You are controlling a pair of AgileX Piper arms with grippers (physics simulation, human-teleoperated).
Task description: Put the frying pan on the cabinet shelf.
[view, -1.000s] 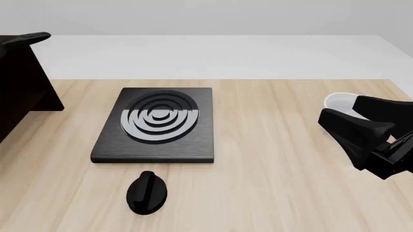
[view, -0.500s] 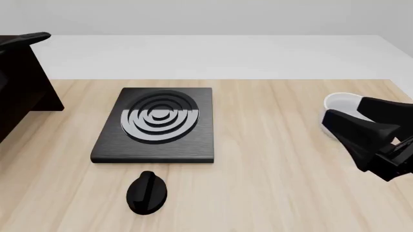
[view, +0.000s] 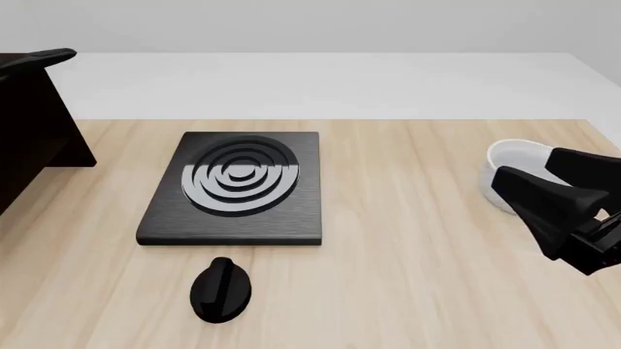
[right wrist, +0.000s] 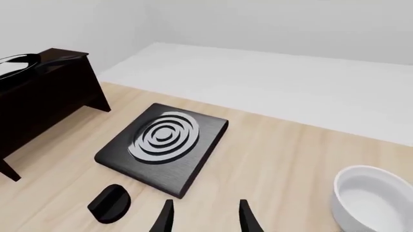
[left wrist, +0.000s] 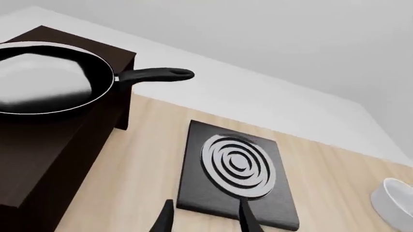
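The worktop (view: 408,291), a pale wooden surface, was seen to carry everything, and it filled most of the front view. At about nine o'clock of that view stood the cabinet (view: 29,138), tall and very dark brown, cut off by the frame edge. Its flat top, the cabinet shelf (left wrist: 96,48), was shown best by the left wrist camera, and the frying pan (left wrist: 45,79) was seen resting on it with the glossy bowl upward and the slim handle (left wrist: 154,74) reaching out past the shelf edge over the worktop. Near the centre of the front view, slightly toward ten o'clock, lay the stove plate (view: 238,189), square and black with silver rings. At three o'clock the white pot (view: 514,156) stood partly behind the right claw (view: 572,200), whose fingers were held apart with nothing between them. At about six o'clock from the plate lay a small black knob (view: 221,289). The left claw (left wrist: 203,220) was visible only in its own wrist view, where the two fingertips were spread and empty, well apart from the pan. The placing itself was judged to be finished, since the pan sat on the shelf and was gripped by neither claw. Little seemed left beyond clearing the arms, though the handle's overhang suggested that the pan's seating might be checked.
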